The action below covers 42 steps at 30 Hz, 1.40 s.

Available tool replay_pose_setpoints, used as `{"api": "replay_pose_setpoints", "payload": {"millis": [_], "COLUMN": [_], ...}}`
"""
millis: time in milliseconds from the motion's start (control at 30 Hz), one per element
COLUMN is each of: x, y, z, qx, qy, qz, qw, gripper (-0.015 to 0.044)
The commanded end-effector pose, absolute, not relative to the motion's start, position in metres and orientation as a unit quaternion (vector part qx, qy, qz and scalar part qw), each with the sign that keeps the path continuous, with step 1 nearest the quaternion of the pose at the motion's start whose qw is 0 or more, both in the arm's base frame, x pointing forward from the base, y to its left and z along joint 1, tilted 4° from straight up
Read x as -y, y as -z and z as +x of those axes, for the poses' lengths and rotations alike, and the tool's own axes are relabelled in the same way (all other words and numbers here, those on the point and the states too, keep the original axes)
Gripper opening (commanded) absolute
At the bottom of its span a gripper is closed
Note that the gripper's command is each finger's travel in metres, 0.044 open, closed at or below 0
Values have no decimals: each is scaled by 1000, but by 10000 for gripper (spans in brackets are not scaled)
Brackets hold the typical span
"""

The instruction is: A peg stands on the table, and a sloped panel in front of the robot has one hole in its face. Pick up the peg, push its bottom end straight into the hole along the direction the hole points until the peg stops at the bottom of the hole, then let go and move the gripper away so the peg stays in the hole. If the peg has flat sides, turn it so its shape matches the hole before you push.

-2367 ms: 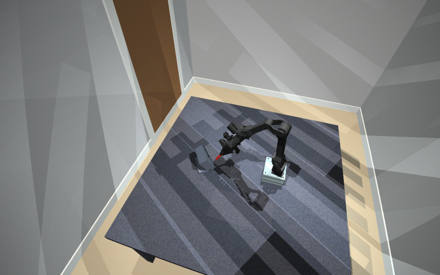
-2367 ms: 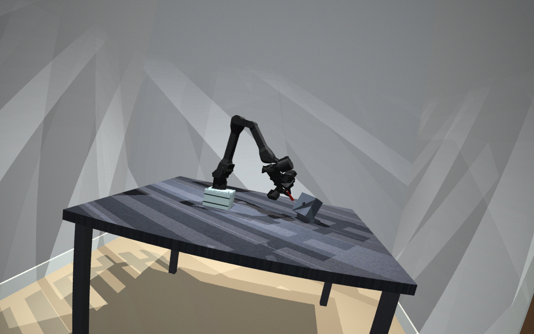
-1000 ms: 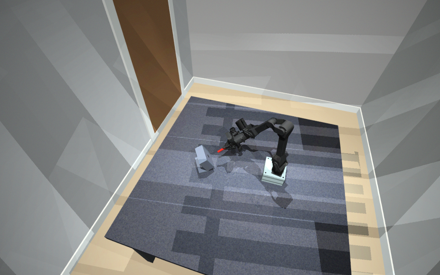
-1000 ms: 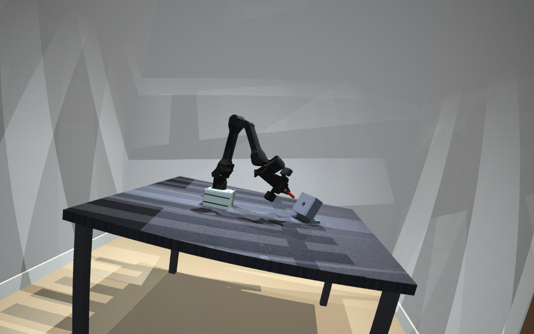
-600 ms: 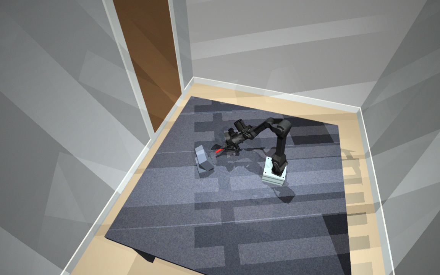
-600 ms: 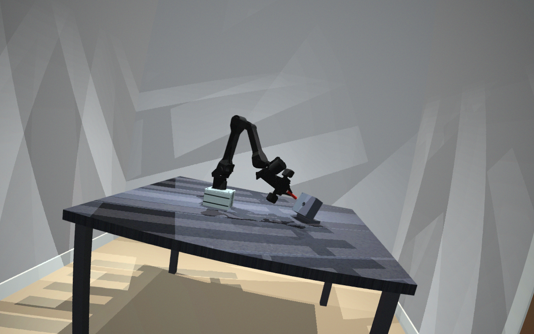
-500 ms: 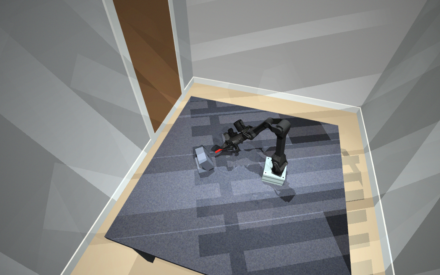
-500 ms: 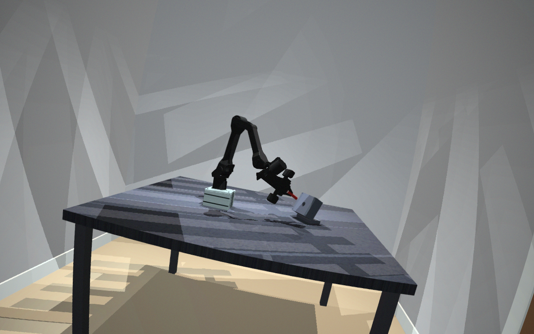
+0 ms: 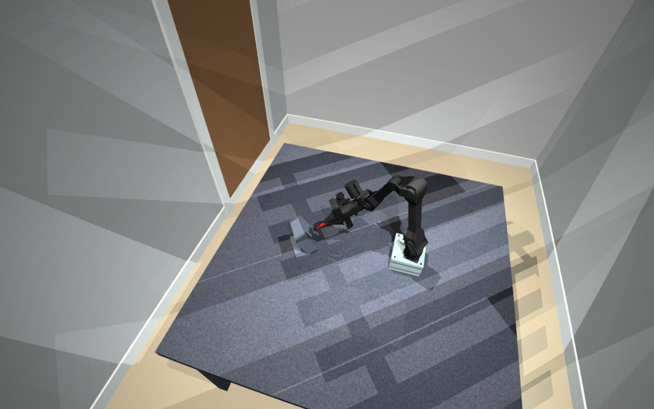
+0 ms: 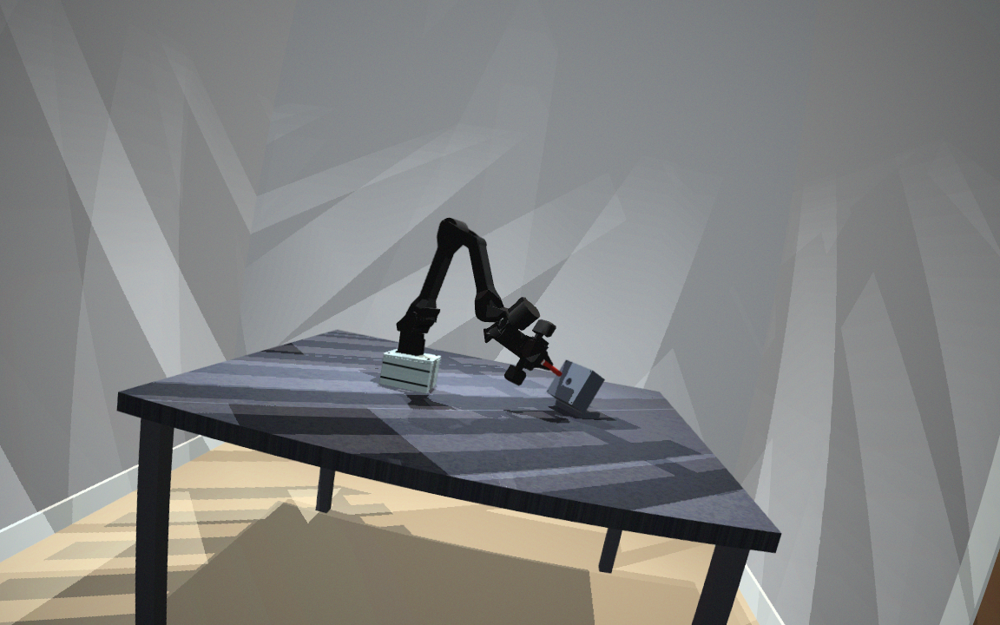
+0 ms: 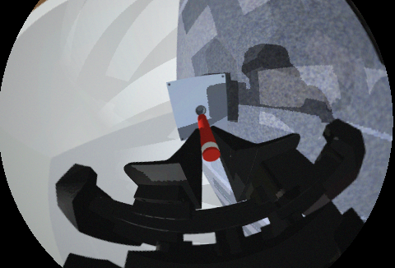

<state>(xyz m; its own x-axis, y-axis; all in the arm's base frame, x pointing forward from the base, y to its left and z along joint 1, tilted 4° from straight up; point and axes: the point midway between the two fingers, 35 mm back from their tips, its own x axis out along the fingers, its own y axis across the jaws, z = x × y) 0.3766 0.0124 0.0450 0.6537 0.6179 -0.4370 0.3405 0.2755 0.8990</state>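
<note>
On the bench (image 10: 488, 458), the sloped panel (image 10: 577, 386) sits low beside the gripper (image 11: 211, 164), which pinches the red peg (image 11: 207, 139). Only the wrist view shows the peg's tip meeting the panel's hole (image 11: 200, 109).
</note>
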Motion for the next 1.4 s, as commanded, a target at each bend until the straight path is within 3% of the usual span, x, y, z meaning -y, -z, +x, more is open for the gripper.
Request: {"api": "replay_pose_setpoints", "payload": {"millis": [0, 1367], "x": [-14, -30], "y": [-42, -32], "z": [378, 394], "qx": [-403, -399], "qy": [-99, -107], "qz": [596, 593], "qw": [687, 691], "gripper": [0, 0]}}
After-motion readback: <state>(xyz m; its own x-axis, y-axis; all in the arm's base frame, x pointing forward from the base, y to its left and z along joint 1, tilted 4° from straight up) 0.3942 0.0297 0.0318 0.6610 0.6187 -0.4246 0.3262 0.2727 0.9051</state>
